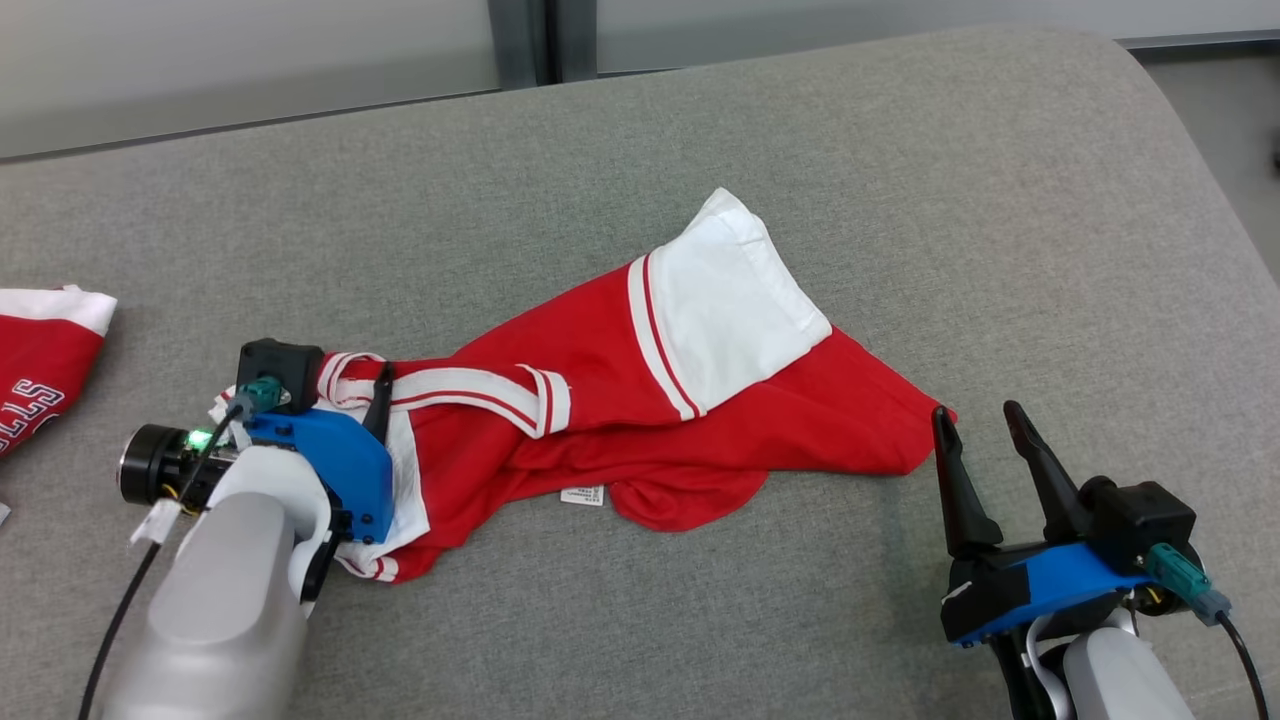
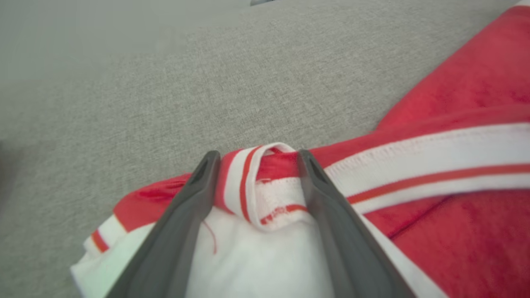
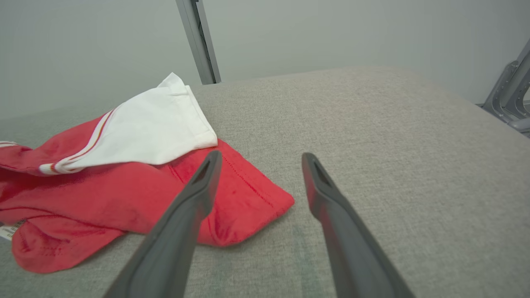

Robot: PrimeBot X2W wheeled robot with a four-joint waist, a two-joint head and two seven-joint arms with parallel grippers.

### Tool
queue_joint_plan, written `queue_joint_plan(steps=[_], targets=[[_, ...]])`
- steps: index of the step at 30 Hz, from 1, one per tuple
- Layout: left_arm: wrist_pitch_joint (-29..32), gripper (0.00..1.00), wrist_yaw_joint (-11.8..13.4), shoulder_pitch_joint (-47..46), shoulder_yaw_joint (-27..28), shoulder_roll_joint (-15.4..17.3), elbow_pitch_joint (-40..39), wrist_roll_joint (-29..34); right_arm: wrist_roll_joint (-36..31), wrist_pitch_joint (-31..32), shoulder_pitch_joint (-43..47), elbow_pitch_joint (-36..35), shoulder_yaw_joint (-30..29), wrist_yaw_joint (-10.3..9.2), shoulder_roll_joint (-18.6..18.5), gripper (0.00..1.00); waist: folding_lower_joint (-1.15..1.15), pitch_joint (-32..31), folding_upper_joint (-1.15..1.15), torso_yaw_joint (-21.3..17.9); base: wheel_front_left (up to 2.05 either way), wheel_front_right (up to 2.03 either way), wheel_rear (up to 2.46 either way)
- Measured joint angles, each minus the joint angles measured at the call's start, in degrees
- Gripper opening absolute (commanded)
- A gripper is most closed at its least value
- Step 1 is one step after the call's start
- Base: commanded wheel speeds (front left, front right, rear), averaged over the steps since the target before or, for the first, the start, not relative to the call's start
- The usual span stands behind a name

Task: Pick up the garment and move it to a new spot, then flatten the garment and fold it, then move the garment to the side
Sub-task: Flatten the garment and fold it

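The garment (image 1: pixel 600 400), red with white panels and striped trim, lies crumpled and unfolded on the grey fabric surface (image 1: pixel 900 180). In the head view it runs across the centre, from 8 o'clock up toward 1 o'clock. A white sleeve (image 1: pixel 730 300) lies on top at the 1 o'clock end, and a small white label (image 1: pixel 583 495) shows at the lower edge, toward 6 o'clock.

Left jaws: at 8 o'clock in the head view, spread wide and not closed on anything. In the left wrist view the two dark fingers (image 2: pixel 190 207) straddle the striped collar loop (image 2: pixel 265 182), which sits between them; whether it touches them cannot be told.

Right jaws: at 4 o'clock in the head view, spread wide and empty. One finger (image 1: pixel 955 480) stands just beside the red hem corner (image 3: pixel 265 203) at the garment's 3 o'clock end.

A second red and white garment (image 1: pixel 40 370) with white lettering lies at 9 o'clock, at the edge of the head view and well apart from the first.
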Motion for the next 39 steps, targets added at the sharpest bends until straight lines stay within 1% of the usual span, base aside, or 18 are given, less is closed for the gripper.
queue_joint_plan(steps=[2,4,5,6,9,12,15,19,24,27,29,32,33,34,39], targets=[[1.85,1.00,-0.01,-1.36,-0.38,-0.12,2.36,-0.80,0.03,0.00,-0.01,0.05,0.02,0.00,0.00,1.00,0.00,0.07,0.00,-0.14,0.00,0.00,0.00],[2.31,1.00,-0.01,-2.16,-1.26,-0.35,3.65,-1.58,0.04,0.00,-0.01,0.07,-0.05,0.00,0.00,1.00,-0.01,0.01,-0.01,-0.17,0.00,0.00,0.00],[2.31,0.44,-0.01,-2.44,-1.56,-0.49,4.26,-1.86,0.04,0.00,0.01,0.07,-0.18,0.00,-0.01,1.00,-0.01,-0.12,-0.01,-0.09,0.00,0.00,0.00],[2.26,0.00,-0.01,-2.69,-1.83,-0.66,4.80,-2.26,0.04,0.00,0.05,0.10,-0.37,-0.01,-0.01,1.00,-0.01,-0.32,-0.01,0.07,0.00,0.00,0.00],[0.89,0.00,-0.02,-2.53,-2.59,-0.80,5.82,-3.12,0.04,0.00,0.19,0.31,-0.64,0.00,0.00,1.00,-0.01,-1.24,-0.01,0.77,0.00,0.00,0.00],[-1.96,0.00,-0.02,-1.14,-2.33,-0.69,5.75,-4.16,0.11,0.00,0.51,0.43,-0.80,-0.01,0.00,1.00,-0.01,-2.55,-0.01,1.77,0.00,0.00,0.00],[-4.65,0.00,0.01,0.70,-1.66,-0.81,4.17,-5.21,0.12,0.00,1.51,0.63,-0.81,0.00,0.01,1.00,-0.01,-4.10,-0.01,3.28,0.00,0.00,0.00],[-6.99,0.00,0.85,4.70,-0.31,-1.54,-0.11,-7.23,0.14,0.00,2.63,0.90,-1.18,0.00,0.00,1.00,-0.02,-5.82,-0.01,5.80,0.00,0.00,0.00],[-6.88,0.00,3.47,12.95,1.45,-1.02,-8.64,-9.24,0.13,0.00,3.26,0.94,-1.74,0.00,0.01,1.00,-0.01,-6.83,-0.01,8.71,0.00,0.00,0.00],[-5.43,0.00,5.64,18.68,3.03,0.21,-15.00,-10.85,0.11,0.00,3.60,0.97,-2.15,0.00,-0.01,1.00,-0.01,-6.65,-0.01,10.08,0.00,0.00,0.00],[-4.66,0.00,7.12,22.82,4.30,0.31,-19.58,-12.28,0.08,0.01,3.58,0.97,-2.26,0.00,0.04,1.00,-0.01,-6.39,-0.01,10.76,0.00,0.00,0.00],[-3.25,0.00,8.99,28.12,4.61,0.27,-25.97,-12.98,0.08,0.00,3.57,1.30,-2.67,-0.01,-0.02,1.00,0.00,-6.24,-0.01,11.87,0.00,0.00,0.00],[-3.75,0.73,9.47,29.28,4.86,0.25,-28.16,-13.03,0.05,0.00,3.57,1.62,-2.48,0.00,-0.01,1.00,-0.01,-6.19,-0.01,12.10,0.00,0.00,0.00],[-4.52,1.00,9.68,29.92,5.25,0.12,-30.25,-13.25,0.00,0.00,3.56,1.81,-2.27,0.00,0.03,1.00,-0.01,-6.24,-0.01,12.28,0.00,0.00,0.00],[-9.00,1.00,10.43,30.81,5.30,-0.04,-35.56,-12.21,-0.01,0.00,3.13,2.22,-1.51,0.00,0.02,1.00,-0.01,-6.83,-0.02,12.06,0.00,0.00,0.00]])
